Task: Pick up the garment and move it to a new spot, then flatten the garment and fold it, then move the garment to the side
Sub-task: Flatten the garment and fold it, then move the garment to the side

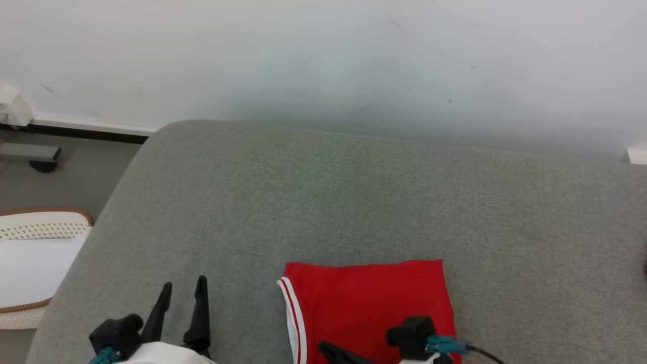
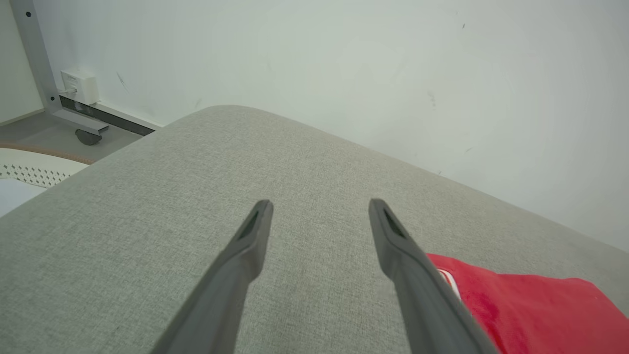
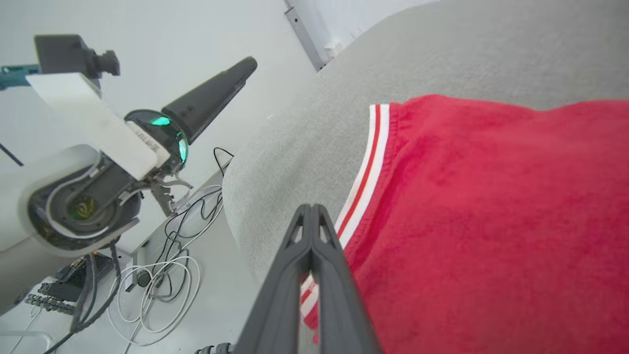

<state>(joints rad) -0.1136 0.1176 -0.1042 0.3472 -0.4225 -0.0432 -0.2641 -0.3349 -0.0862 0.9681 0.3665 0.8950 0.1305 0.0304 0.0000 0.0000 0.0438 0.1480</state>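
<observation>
The garment [image 1: 364, 298] is red with a white and red striped trim and lies folded flat on the grey padded surface [image 1: 354, 192], near its front edge. My right gripper [image 1: 323, 346] reaches leftward over the garment [image 3: 491, 221]. In the right wrist view its fingers are pressed together [image 3: 310, 209] above the striped trim, and no cloth shows between the tips. My left gripper [image 1: 184, 283] hovers open and empty over bare grey fabric, left of the garment [image 2: 530, 309]. Its two fingers stand well apart [image 2: 319, 204].
A white perforated basket [image 1: 35, 227] sits beyond the surface's left edge. A white wall runs along the far side. A metal leg with a castor [image 1: 43, 164] stands at the far left, and loose cables [image 3: 162, 275] lie on the floor below the front edge.
</observation>
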